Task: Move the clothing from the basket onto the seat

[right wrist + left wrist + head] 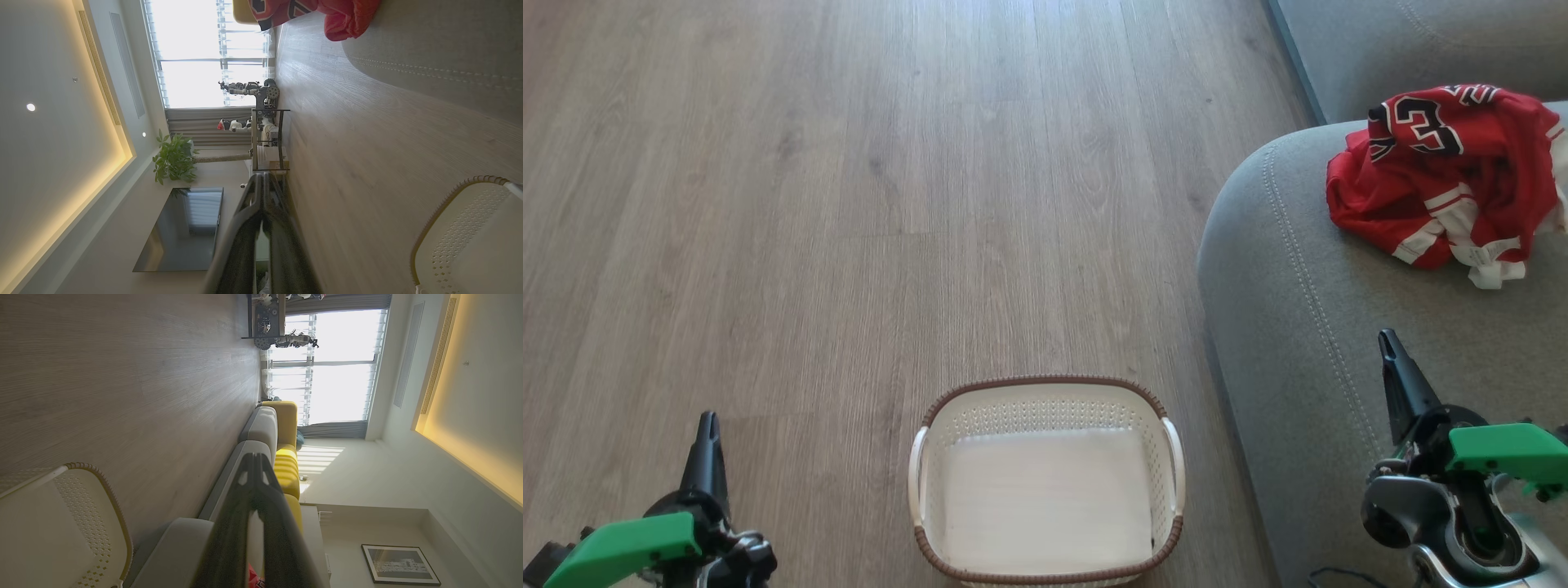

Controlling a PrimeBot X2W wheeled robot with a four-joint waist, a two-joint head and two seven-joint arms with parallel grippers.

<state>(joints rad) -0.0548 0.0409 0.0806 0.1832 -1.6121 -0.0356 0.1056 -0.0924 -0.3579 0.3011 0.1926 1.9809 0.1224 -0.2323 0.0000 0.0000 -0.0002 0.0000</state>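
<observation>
Here the basket [1045, 380] stands empty on the floor [849, 204] beside the seat [1298, 327], where the red clothing [1445, 180] lies crumpled, a black numeral 3 readable, while the left pincer [709, 420] and right pincer [1386, 338] are both closed, gripping nothing.

Black, white-edged numeral 3 on the red clothing [1445, 175]; neighbouring numeral too crumpled to read.

The basket [1049, 380] was set on the floor [849, 204], near and central; the seat [1298, 367] was placed just to its right; the clothing [1437, 175] was heaped on the seat, far right; the left gripper [709, 420] was held left of the basket, the right gripper [1387, 338] over the seat's near part.
</observation>
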